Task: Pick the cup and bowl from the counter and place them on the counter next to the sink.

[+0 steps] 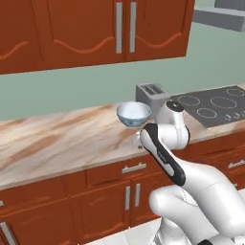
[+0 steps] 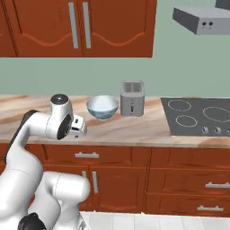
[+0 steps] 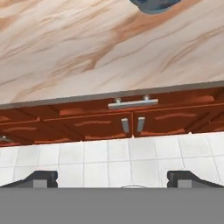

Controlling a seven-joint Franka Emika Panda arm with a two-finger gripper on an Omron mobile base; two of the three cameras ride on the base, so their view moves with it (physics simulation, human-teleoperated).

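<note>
The pale blue bowl (image 1: pixel 133 113) (image 2: pixel 102 106) stands on the marbled counter (image 1: pixel 62 139) (image 2: pixel 130 128), just left of a toaster. In the hand view a sliver of the bowl (image 3: pixel 153 4) shows at the top edge, above the counter (image 3: pixel 87 52). My gripper (image 3: pixel 113 178) is open wide with nothing between its fingertips (image 3: pixel 41 177). It hangs over the counter's front edge, in front of the bowl and short of it. In the right base view my white hand (image 2: pixel 77 127) sits low, to the bowl's front left. The cup and the sink are out of view.
A silver toaster (image 1: pixel 152 94) (image 2: pixel 132 99) stands right of the bowl. Further right lies the dark stovetop (image 1: pixel 215 105) (image 2: pixel 197 114), under a grey hood (image 2: pixel 202 20). Wooden wall cabinets (image 1: pixel 95 28) hang above. Below the counter are a drawer handle (image 3: pixel 132 103) and the tiled floor (image 3: pixel 109 157).
</note>
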